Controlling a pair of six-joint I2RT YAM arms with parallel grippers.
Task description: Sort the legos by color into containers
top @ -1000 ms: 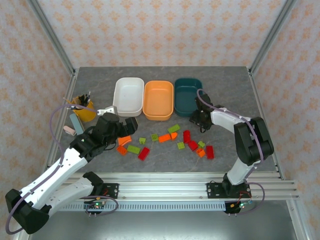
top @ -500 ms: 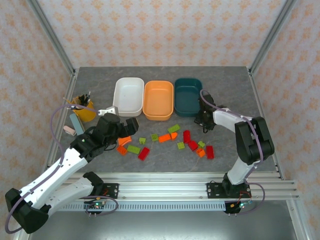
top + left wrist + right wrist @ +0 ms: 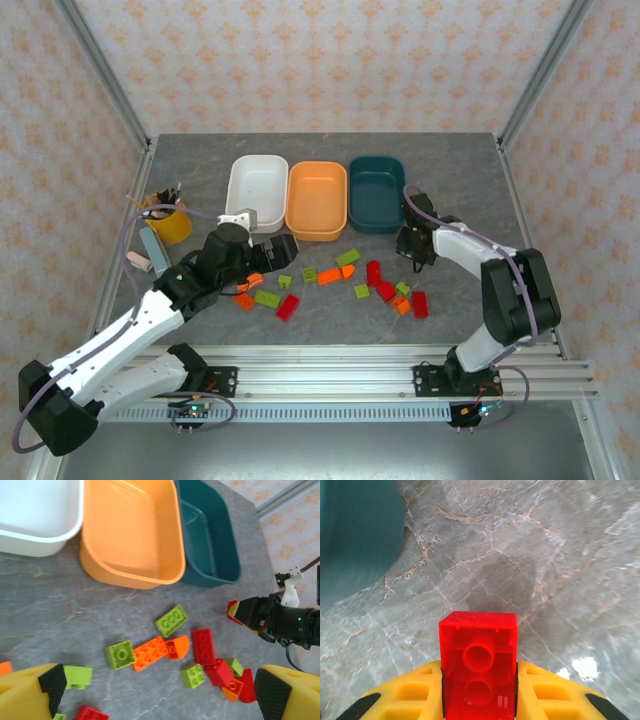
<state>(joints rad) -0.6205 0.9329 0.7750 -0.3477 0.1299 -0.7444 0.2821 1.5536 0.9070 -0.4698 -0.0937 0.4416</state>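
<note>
Left gripper (image 3: 283, 247) now reaches further over the scattered bricks (image 3: 330, 275), jaws wide apart. Right gripper (image 3: 479, 690) pinches a red brick (image 3: 479, 652) beside the teal tub (image 3: 375, 195). Delivery likely follows, needing a lift over its rim.

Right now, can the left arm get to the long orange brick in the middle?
Probably yes. The left gripper hangs open near the orange brick, and nothing lies on top of it or stands between.
</note>
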